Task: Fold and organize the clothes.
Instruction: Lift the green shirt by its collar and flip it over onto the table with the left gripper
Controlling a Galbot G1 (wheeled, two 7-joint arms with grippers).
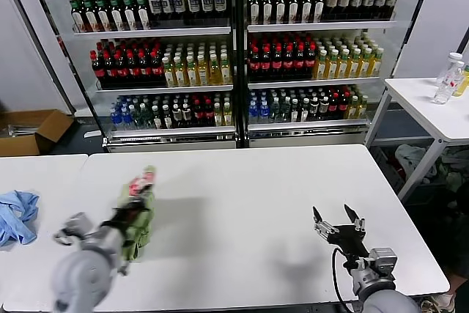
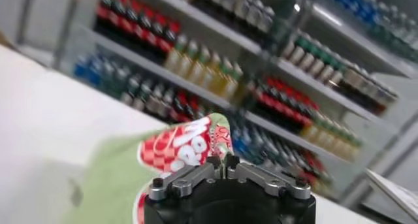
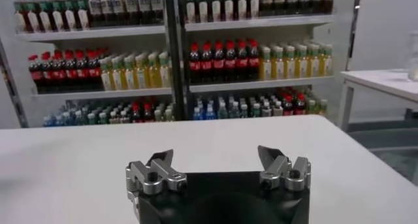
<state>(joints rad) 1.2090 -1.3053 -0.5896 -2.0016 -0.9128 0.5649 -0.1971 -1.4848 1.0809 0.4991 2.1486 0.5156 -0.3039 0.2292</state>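
The left gripper [image 1: 130, 214] is seen clamped on the polo shirt [image 1: 139, 218], its fingers [image 2: 215, 166] pressed together on the cloth in the left wrist view. The arm is reached forward over the near left part of the white table [image 1: 242, 203], and the shirt is held up in a bunched, upright mass above the tabletop. Whether its lower edge touches the table cannot be told, since the arm hides that part. The fabric is soft and light green, with a red-and-white checkered print [image 2: 179, 147] shown near the top of the bundle; collar and buttons cannot be made out.

The right gripper [image 1: 338, 219] is held low over the near right part of the table, its fingers [image 3: 160, 163] spread wide apart with nothing between them.

A crumpled light blue cloth [image 1: 16, 214] is seen lying on the adjoining table at the far left, well apart from the shirt. Behind the tables, a glass-fronted cooler [image 1: 234, 49] is filled with rows of bottles.
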